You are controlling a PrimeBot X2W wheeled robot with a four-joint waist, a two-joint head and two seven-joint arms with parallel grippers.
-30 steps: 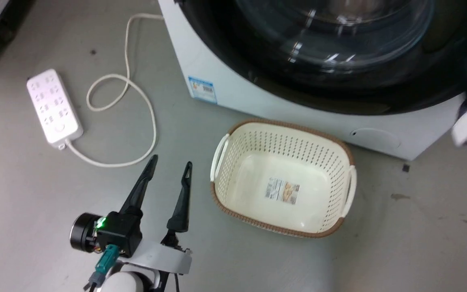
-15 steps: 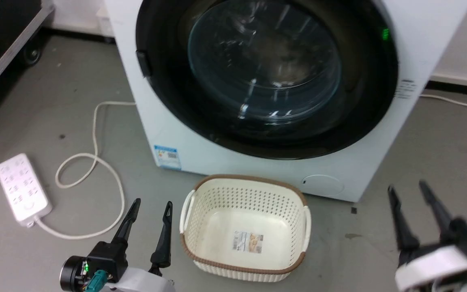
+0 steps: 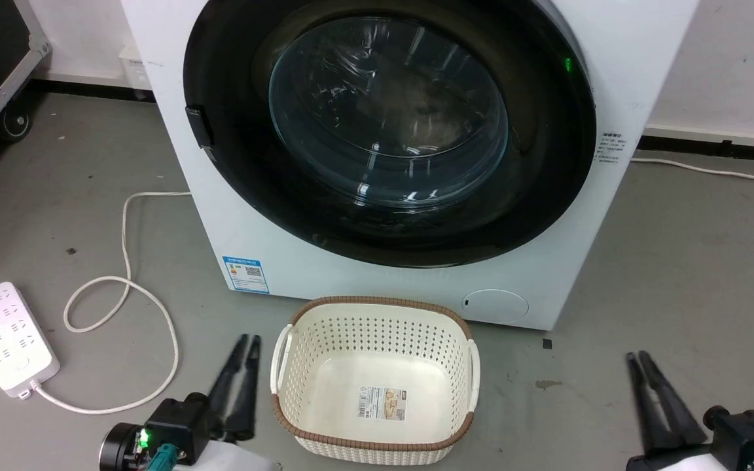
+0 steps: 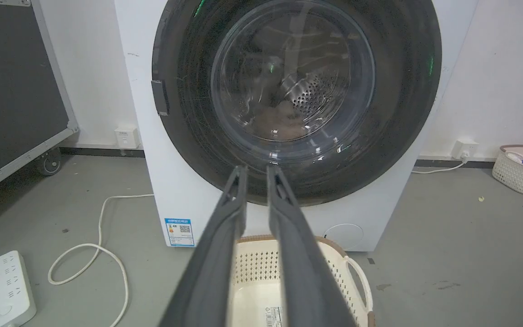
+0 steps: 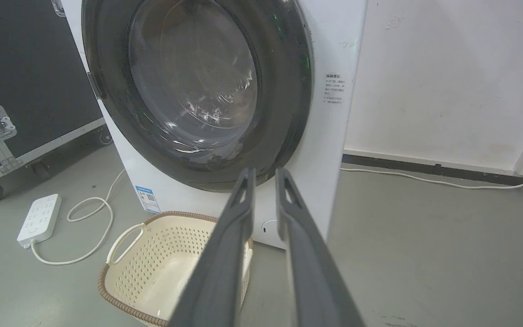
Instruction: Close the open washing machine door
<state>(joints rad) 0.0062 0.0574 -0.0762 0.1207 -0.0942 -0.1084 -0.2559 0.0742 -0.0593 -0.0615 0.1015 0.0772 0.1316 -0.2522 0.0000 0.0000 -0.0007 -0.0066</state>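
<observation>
The washing machine door (image 3: 390,124) is a glossy black disc with a clear glass bowl. It lies flat against the front of the white machine (image 3: 612,39), seen also in the left wrist view (image 4: 293,91) and the right wrist view (image 5: 193,86). My left gripper (image 3: 248,340) hangs low at the lower left, well short of the machine, shut with nothing in it (image 4: 256,169). My right gripper (image 3: 637,356) is at the lower right, also shut and holding nothing (image 5: 263,171). Neither touches the door.
A cream perforated basket (image 3: 377,302) sits on the floor just before the machine, between my grippers. A white power strip (image 3: 7,337) with a looped cable (image 3: 122,288) lies to the left. A black wheeled case (image 4: 12,91) stands further left, another basket (image 4: 522,168) far right.
The head camera has tilted up and pulled back, bringing most of the door into view. The left fingers have shut. The right gripper has dropped to the lower right and shut.
</observation>
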